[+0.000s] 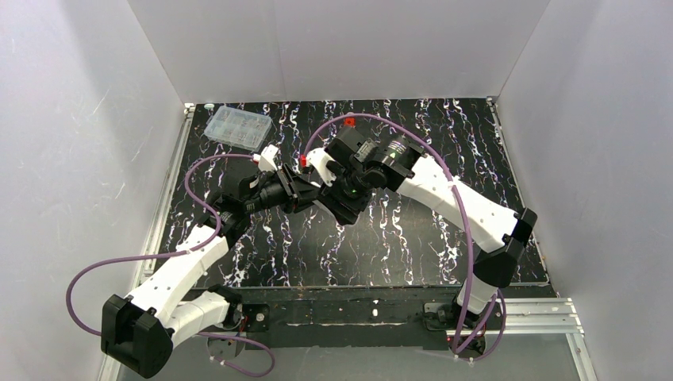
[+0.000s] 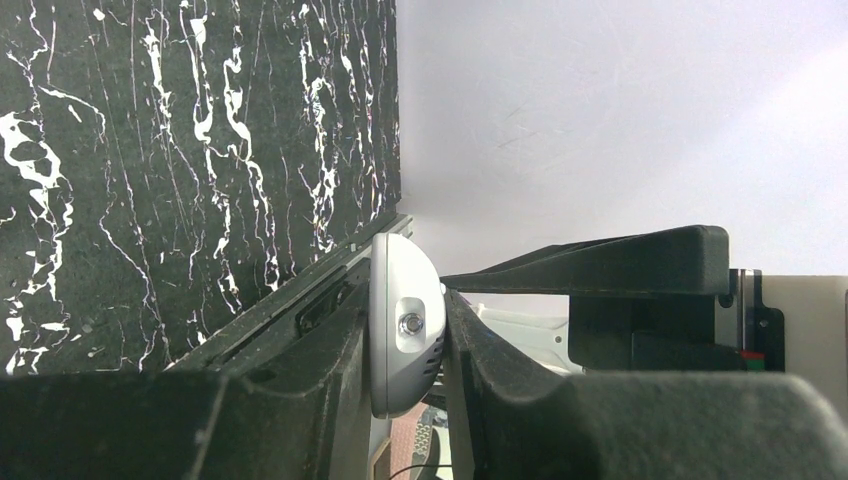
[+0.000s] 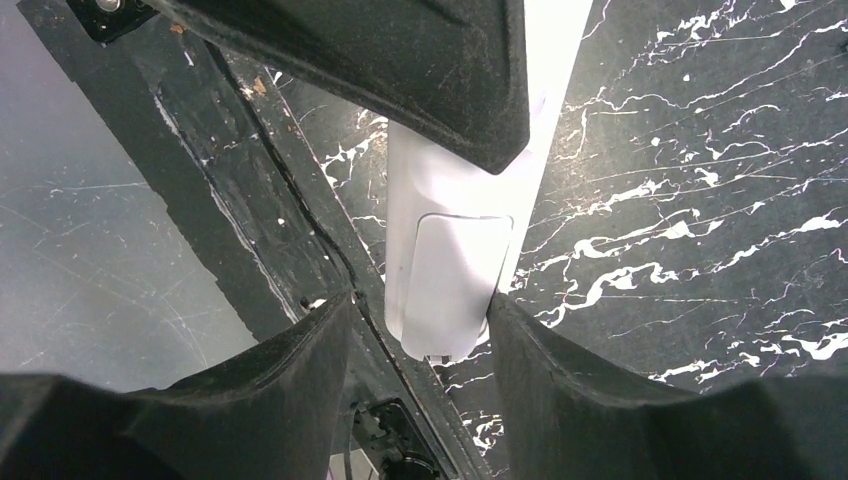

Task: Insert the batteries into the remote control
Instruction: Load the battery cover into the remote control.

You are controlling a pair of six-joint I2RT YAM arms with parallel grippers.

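White remote control (image 3: pixel 450 285) | left jaws clamp it, hiding part | right jaws straddle it, slightly parted

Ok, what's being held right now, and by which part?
The left gripper clamps the remote control near one end. The right gripper straddles its other end, and whether it grips cannot be told.

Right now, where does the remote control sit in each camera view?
Top external: cannot make it out.
Left wrist: remote control, bottom centre, end-on.
Right wrist: remote control, centre, running top to bottom.
Shared landmark: black marbled table.
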